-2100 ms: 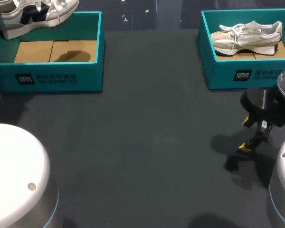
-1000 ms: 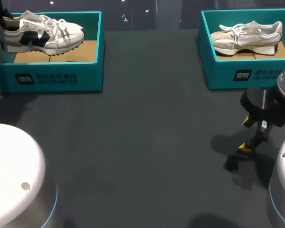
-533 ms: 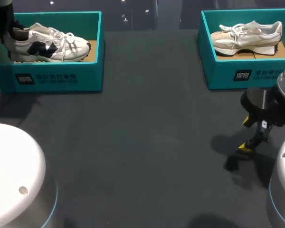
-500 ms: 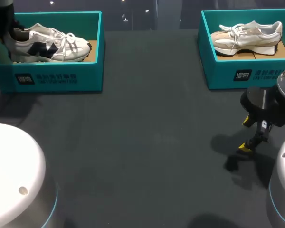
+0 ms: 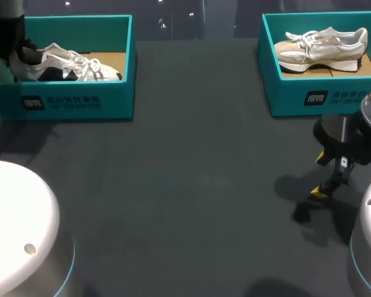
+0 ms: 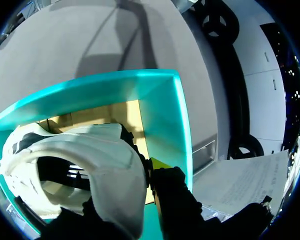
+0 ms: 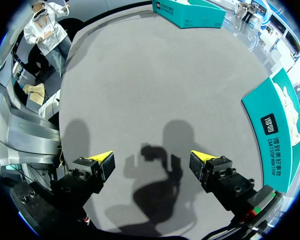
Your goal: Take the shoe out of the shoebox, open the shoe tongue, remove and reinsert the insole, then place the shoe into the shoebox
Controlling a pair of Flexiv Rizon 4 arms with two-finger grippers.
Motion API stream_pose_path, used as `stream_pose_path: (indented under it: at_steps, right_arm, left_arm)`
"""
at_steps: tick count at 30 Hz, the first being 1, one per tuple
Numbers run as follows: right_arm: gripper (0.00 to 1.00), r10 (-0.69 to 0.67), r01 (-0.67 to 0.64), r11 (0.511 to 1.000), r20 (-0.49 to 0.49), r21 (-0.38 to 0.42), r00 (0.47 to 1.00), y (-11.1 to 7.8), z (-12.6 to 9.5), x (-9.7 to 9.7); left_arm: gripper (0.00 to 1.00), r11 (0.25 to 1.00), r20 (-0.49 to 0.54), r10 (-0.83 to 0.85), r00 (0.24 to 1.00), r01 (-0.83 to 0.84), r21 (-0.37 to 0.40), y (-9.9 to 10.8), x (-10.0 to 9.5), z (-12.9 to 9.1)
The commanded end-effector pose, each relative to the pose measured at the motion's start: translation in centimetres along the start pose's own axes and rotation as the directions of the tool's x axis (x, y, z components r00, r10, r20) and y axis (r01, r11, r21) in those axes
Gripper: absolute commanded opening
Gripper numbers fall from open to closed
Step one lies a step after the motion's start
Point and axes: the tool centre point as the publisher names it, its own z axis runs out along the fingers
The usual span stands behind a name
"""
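Observation:
A white shoe with navy panels (image 5: 68, 65) lies low inside the left teal shoebox (image 5: 74, 102), toe toward the box's right wall. My left gripper (image 5: 15, 57) holds it at the heel. In the left wrist view the gripper (image 6: 135, 185) is shut on the shoe's heel collar (image 6: 105, 165), one yellow fingertip (image 6: 157, 164) showing beside it, with the box's cardboard floor (image 6: 100, 117) beneath. My right gripper (image 5: 321, 176) hangs open over the table at the right, and nothing lies between its fingers (image 7: 152, 159).
A second teal shoebox (image 5: 309, 99) at the back right holds a beige shoe (image 5: 321, 46); its side wall (image 7: 275, 130) shows beside the right gripper. A dark tabletop (image 5: 191, 185) stretches between the two boxes.
My left arm has lowered the shoe from above the left box's rim down into the box, toe shifting right. The right arm has not moved.

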Motion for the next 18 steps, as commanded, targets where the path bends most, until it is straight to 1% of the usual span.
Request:
stream_pose_path:
  at_steps: [1, 18]
  right_arm:
    - [1.0, 0.0, 0.0, 1.0, 0.003, 0.001, 1.0, -0.1, 0.0, 0.2]
    - [1.0, 0.0, 0.0, 1.0, 0.003, 0.001, 1.0, -0.1, 0.0, 0.2]
  left_arm:
    - [0.0, 1.0, -0.004, 0.002, 1.0, -0.002, -0.012, -0.6, -0.5, 0.5]
    - [0.0, 0.999, 0.032, -0.029, 0.999, 0.028, 0.029, -0.6, -1.8, 2.6]
